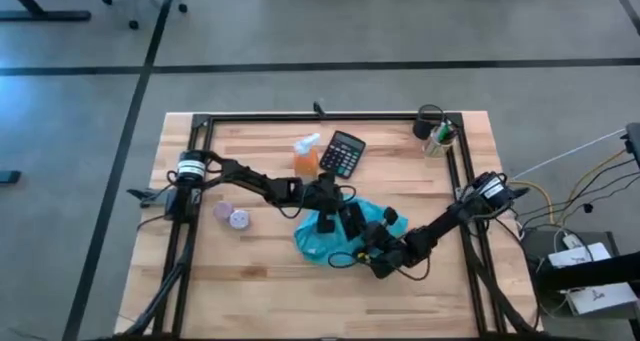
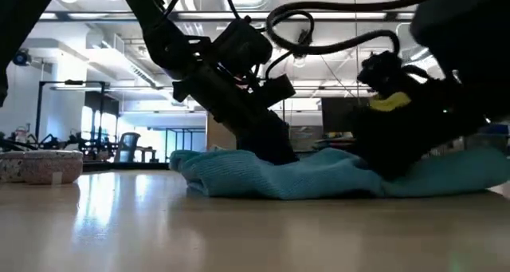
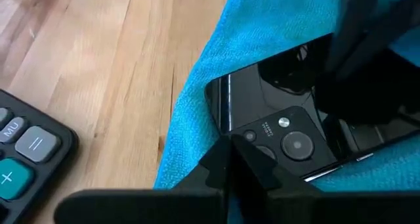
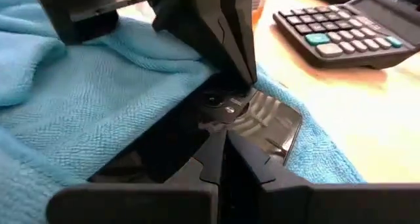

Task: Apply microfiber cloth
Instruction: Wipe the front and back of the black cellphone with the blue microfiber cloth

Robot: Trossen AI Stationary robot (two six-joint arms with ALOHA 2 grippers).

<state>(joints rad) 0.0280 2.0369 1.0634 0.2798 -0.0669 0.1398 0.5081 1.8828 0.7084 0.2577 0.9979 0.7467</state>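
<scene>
Fingertips of the left gripper [image 3: 230, 159] are closing to a point on the near edge of a black phone [image 3: 289, 129], which is lying camera-side up on the microfiber cloth [image 3: 275, 27]. From the opposite side the right gripper [image 4: 223, 148] is meeting the same phone [image 4: 262, 122], its fingers likewise nearly together at the phone's edge; whether either pair is truly pinching the phone or only pressing against it cannot be told. Beneath and around both grippers the turquoise cloth [image 1: 325, 243] is bunching on the wooden table [image 1: 250, 271], folds rising beside the phone. Beyond the cloth a black calculator [image 1: 342, 154] is sitting well apart. To wipe well, one gripper should probably be steadying the phone while the other is gathering a loose fold over the glass, moving slowly so the cloth is not dragging the phone off.
</scene>
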